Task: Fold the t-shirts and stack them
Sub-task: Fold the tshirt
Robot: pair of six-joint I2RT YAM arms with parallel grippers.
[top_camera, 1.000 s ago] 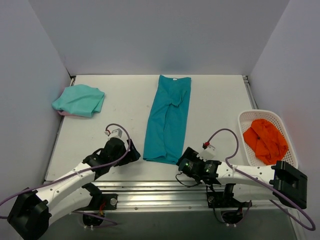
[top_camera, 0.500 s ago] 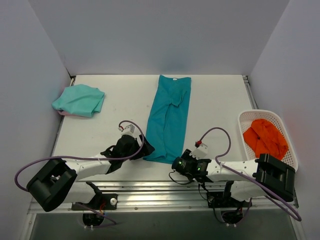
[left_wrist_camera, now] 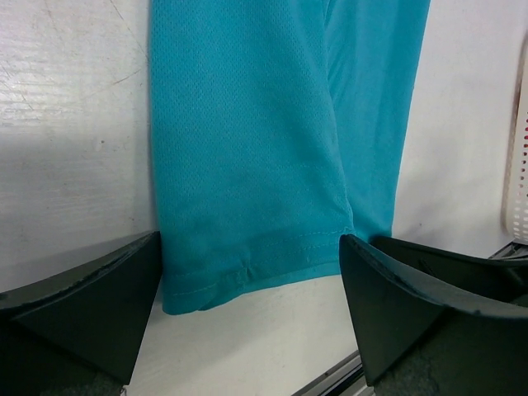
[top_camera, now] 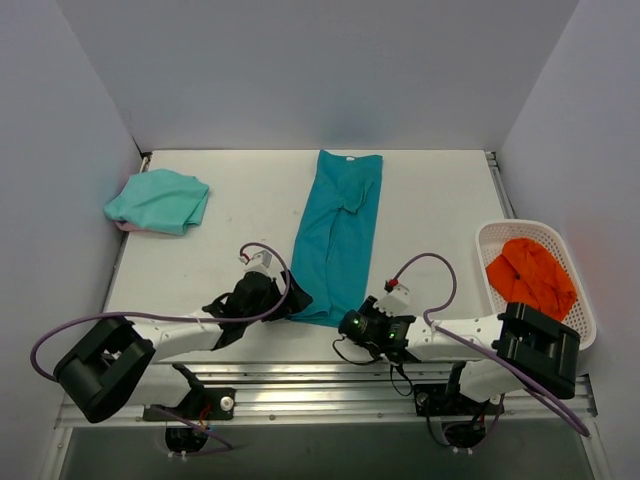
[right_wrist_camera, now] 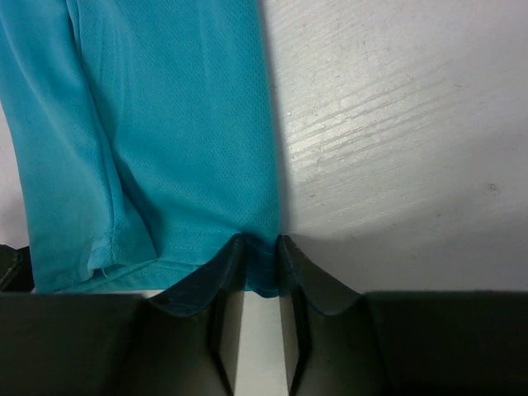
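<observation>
A deep teal t-shirt (top_camera: 335,235) lies folded into a long strip down the middle of the table, collar at the far end. A paler mint t-shirt (top_camera: 158,200) sits bunched in a folded heap at the far left. My left gripper (top_camera: 290,300) stands open at the near left corner of the teal t-shirt's hem (left_wrist_camera: 256,148), one finger (left_wrist_camera: 99,297) at each side of that corner, not pinching it. My right gripper (top_camera: 350,322) is shut on the near right corner of the same hem (right_wrist_camera: 165,124), cloth pinched between its fingertips (right_wrist_camera: 261,247).
A white slatted basket (top_camera: 490,235) at the right edge holds a crumpled orange cloth (top_camera: 530,280). Grey walls close in the table at the left, back and right. A metal rail runs along the near edge just behind both grippers.
The right gripper slid left to the hem's near right corner and shut on it. The left arm swung right to the near left corner, its jaws staying open.
</observation>
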